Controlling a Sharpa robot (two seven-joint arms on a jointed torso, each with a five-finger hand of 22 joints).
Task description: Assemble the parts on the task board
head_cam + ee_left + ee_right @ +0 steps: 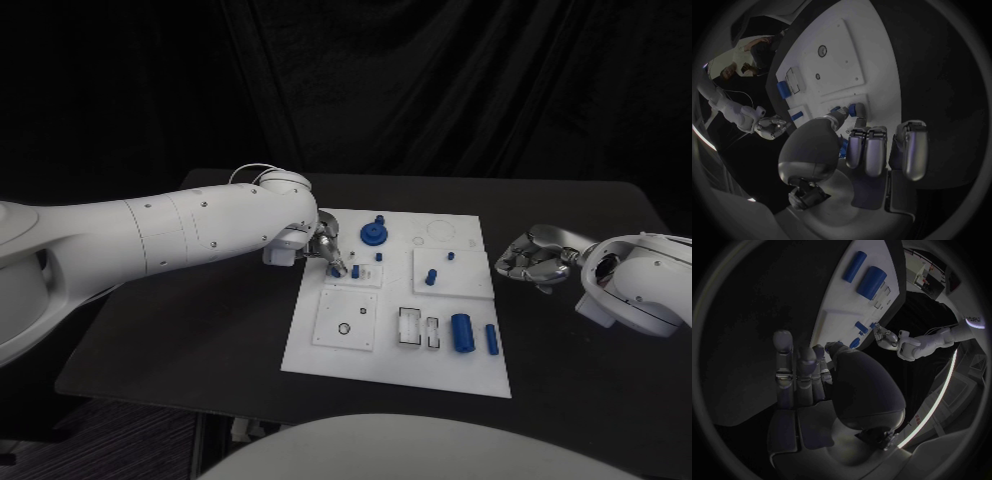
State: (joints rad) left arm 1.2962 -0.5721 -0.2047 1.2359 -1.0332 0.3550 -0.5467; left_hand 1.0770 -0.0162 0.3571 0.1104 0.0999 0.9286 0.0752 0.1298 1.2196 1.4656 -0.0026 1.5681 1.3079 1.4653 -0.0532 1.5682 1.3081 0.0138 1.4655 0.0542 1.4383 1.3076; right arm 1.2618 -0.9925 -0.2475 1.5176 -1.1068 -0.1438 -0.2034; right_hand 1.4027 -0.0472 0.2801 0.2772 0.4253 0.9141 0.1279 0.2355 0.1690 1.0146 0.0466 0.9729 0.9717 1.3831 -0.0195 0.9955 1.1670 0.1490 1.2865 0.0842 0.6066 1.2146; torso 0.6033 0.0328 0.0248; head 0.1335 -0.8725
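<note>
Over the board's (397, 355) upper left plate, a small blue part (338, 270) is pinched at the fingertips of the left hand (320, 250), low over the plate or touching it; in the left wrist view the part (852, 109) is seen between thumb and fingertip at the plate. An insertion step is judged to be in hand; whether the part is already seated cannot be told. A straight downward press, then a release, would be called for next. Beside the board's right edge, the right hand (531, 262) is held off the board with fingers curled in on nothing. Two blue cylinders (463, 333) are left lying at the board's near right, and a blue pegged part (374, 235) stands at the far side. No writing can be read on the board
</note>
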